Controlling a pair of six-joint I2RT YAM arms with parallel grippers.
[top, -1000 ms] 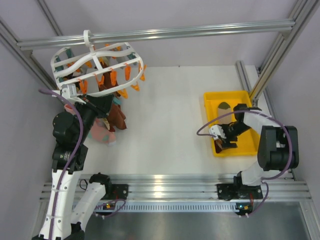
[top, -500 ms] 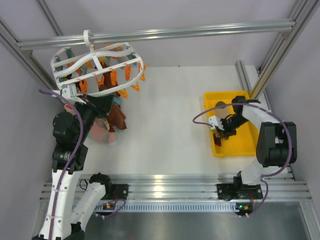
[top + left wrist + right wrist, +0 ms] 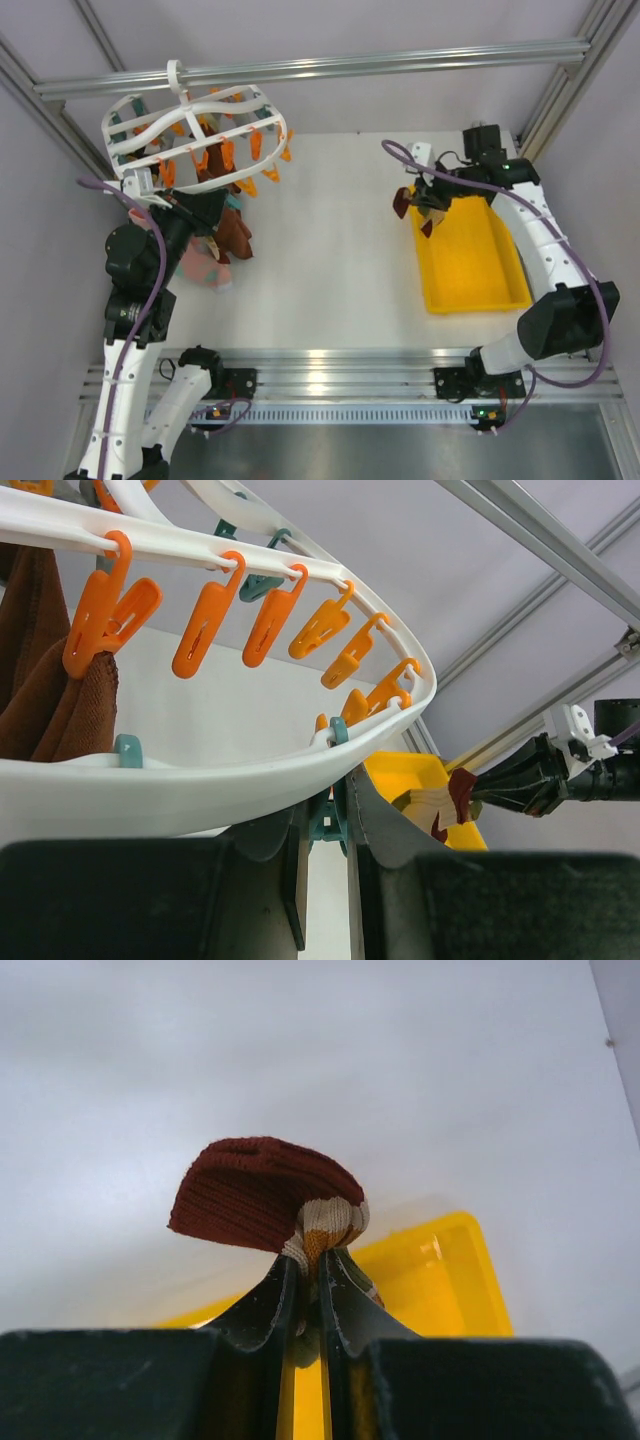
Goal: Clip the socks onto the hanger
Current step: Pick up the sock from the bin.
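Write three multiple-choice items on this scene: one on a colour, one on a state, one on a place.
1. The tray is:
A. blue
B. green
C. yellow

2. The right end effector is:
A. shut on a maroon and beige sock
B. open and empty
C. shut on the tray's rim

3. The hanger is:
A. inside the tray
B. hooked on the rail at the far left
C. held by the right end effector

Key:
1 C, the top view shows it bright yellow.
2 A, the right wrist view shows the sock pinched between the fingers.
3 B, its top hook loops over the rail.
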